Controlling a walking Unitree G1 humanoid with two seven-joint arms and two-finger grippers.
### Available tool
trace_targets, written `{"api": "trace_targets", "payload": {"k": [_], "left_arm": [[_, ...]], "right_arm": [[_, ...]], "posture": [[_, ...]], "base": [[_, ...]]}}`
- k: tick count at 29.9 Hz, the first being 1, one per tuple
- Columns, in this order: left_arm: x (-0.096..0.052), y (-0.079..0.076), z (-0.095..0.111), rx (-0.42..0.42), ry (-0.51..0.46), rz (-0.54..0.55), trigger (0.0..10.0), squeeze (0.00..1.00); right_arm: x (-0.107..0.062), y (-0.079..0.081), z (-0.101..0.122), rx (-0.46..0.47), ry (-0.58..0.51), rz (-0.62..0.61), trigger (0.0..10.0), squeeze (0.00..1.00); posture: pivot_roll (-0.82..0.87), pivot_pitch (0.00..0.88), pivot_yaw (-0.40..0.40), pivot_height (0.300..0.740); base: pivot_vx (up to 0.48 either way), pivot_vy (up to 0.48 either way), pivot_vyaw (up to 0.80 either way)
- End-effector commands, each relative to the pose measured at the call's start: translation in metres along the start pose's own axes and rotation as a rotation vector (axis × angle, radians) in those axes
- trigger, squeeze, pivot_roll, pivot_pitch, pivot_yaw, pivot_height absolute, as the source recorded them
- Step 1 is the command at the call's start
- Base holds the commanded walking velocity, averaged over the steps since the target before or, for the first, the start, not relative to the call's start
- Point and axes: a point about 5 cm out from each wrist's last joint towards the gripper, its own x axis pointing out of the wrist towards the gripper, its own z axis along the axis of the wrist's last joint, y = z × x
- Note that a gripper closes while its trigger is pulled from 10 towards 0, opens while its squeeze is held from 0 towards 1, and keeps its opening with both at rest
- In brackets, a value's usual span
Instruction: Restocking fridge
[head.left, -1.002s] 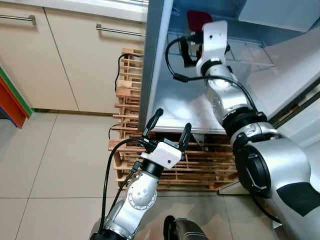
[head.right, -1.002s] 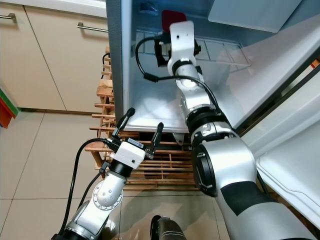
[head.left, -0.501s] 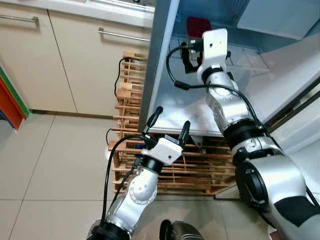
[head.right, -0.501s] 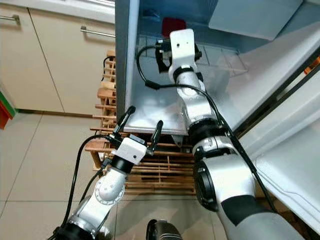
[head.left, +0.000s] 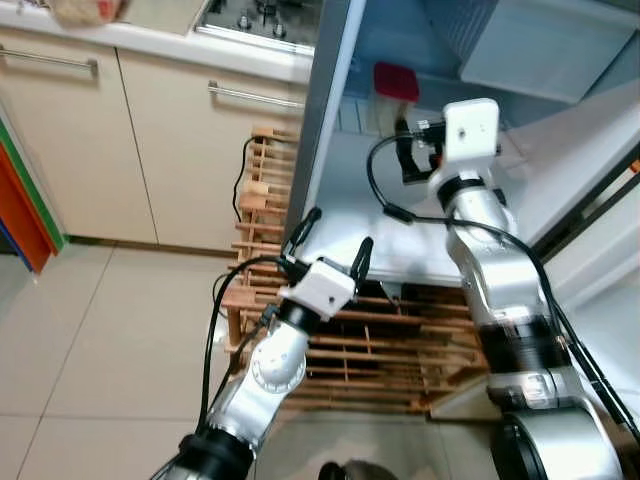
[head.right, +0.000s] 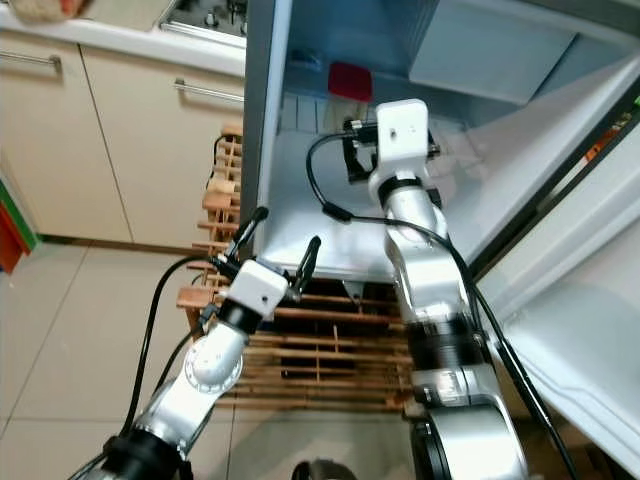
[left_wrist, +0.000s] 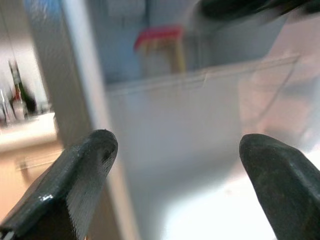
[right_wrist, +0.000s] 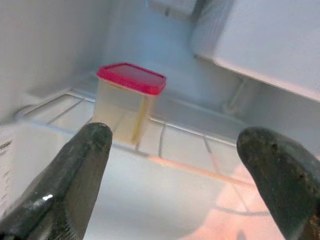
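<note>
Since a red-lidded tub (right_wrist: 129, 102) already stands upright on the wire shelf (right_wrist: 185, 142) at the back of the fridge (head.right: 300, 130), one item reads as stocked; nothing further for stocking can be seen, so what is left cannot be judged.

Right gripper (right_wrist: 170, 175): fingers wide apart, holding nothing, inside the fridge in front of the shelf. The tub sits beyond the fingertips, clear of both, and nearer one finger than the other; no contact.

Left gripper (head.left: 330, 242): fingers apart, empty, raised before the fridge's lower front edge, above a wooden rack (head.left: 400, 350). The tub lies well apart from it, deeper and higher.

Surroundings: cabinets (head.left: 100, 150), tiled floor (head.left: 90, 340).
</note>
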Motion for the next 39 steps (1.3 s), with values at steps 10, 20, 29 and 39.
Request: {"api": "trace_targets", "payload": {"k": [10, 20, 29, 39], "left_arm": [[-0.019, 0.06, 0.004, -0.185, 0.138, 0.174, 10.0, 0.0], [-0.046, 0.065, 0.01, -0.197, 0.223, 0.184, 10.0, 0.0], [-0.039, 0.071, 0.0, -0.148, 0.275, 0.211, 10.0, 0.0], [-0.029, 0.071, -0.008, -0.145, 0.295, 0.208, 10.0, 0.0]], "right_arm": [[-0.067, -0.024, -0.045, 0.024, 0.046, -0.032, 10.0, 0.0], [-0.111, -0.044, -0.083, 0.196, 0.215, -0.21, 10.0, 0.0], [-0.109, -0.036, -0.089, 0.16, 0.222, -0.186, 10.0, 0.0], [-0.096, -0.034, -0.089, 0.154, 0.213, -0.178, 10.0, 0.0]], "posture": [[0.06, 0.0, -0.084, 0.74], [0.06, 0.0, -0.063, 0.74], [0.05, 0.0, -0.051, 0.74], [0.03, 0.0, -0.055, 0.74]], "base": [[0.0, 0.0, 0.0], [0.0, 0.0, 0.0], [0.0, 0.0, 0.0], [-0.225, 0.0, 0.0]]}}
